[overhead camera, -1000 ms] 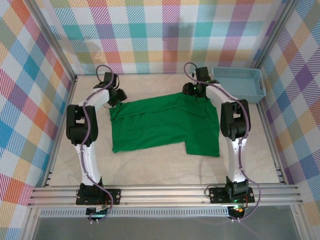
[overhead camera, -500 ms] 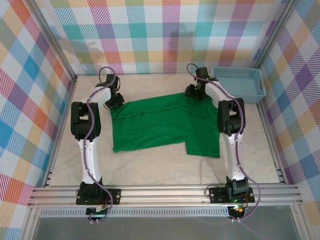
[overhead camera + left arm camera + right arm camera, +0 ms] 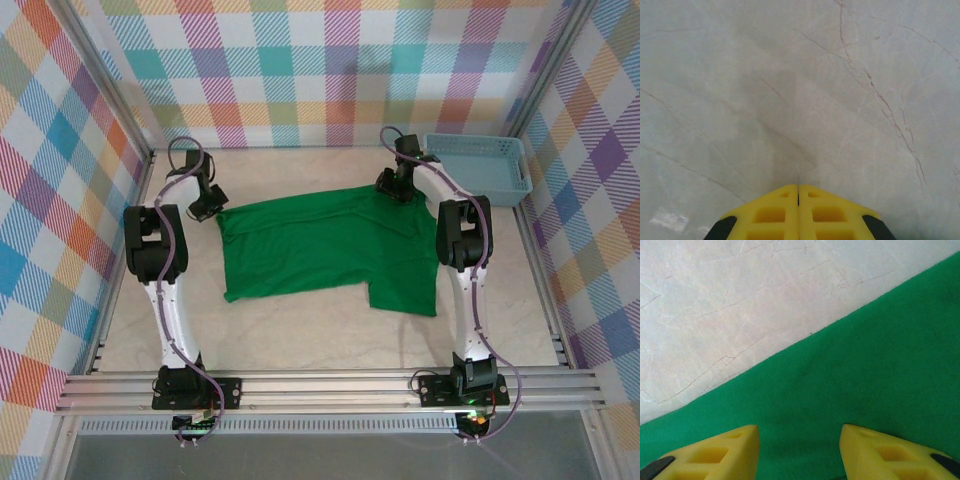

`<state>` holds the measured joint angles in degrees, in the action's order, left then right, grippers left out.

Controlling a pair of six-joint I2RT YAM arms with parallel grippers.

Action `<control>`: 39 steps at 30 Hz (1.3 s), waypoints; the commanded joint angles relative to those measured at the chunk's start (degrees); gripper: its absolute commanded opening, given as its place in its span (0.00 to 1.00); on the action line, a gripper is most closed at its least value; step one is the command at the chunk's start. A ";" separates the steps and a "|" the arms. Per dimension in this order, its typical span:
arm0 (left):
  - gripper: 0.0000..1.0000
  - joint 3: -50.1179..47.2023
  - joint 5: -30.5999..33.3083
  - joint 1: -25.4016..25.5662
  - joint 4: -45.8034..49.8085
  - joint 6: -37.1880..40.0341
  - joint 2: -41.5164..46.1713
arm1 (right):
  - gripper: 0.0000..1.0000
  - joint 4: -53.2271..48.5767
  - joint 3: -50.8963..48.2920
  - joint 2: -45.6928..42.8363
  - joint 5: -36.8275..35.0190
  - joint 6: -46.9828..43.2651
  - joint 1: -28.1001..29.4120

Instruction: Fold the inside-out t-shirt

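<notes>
- Top view: green t-shirt [image 3: 330, 250] lies flat mid-counter [image 3: 300, 330], with the left jaws just off its far-left corner.
- Left wrist: left jaws clenched on nothing (bare counter), so any lift would probably leave that corner behind.
- Right wrist: right jaws parted over the shirt's edge; a shallow pinch could slip.

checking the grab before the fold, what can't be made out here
- top view: far right corner of the t-shirt, hidden under the right gripper.
- right wrist view: whether its open fingers touch the cloth, angle too flat to tell.
- top view: jaws of the left gripper, too small.
</notes>
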<state>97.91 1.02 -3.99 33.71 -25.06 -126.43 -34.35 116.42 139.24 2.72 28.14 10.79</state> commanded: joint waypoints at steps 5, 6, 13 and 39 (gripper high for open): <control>0.16 1.55 -3.56 -2.39 -2.08 -0.62 4.30 | 0.48 -3.58 -3.56 0.35 -1.07 -1.29 -1.21; 0.24 1.54 -3.17 -2.42 -1.48 -0.85 4.76 | 0.48 -3.19 -3.63 -0.26 -0.62 -1.83 -1.21; 0.41 -7.44 1.95 -2.01 -1.78 -3.50 15.65 | 0.56 -0.98 -7.12 -8.90 2.20 -6.54 -1.21; 0.60 -59.61 -3.88 10.59 -2.81 -15.13 54.61 | 0.63 -2.76 -72.18 -66.95 -2.66 3.29 1.28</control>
<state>39.16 0.89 6.94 34.06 -38.20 -71.57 -35.86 45.89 74.35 1.02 29.06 12.08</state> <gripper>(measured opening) 0.599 0.632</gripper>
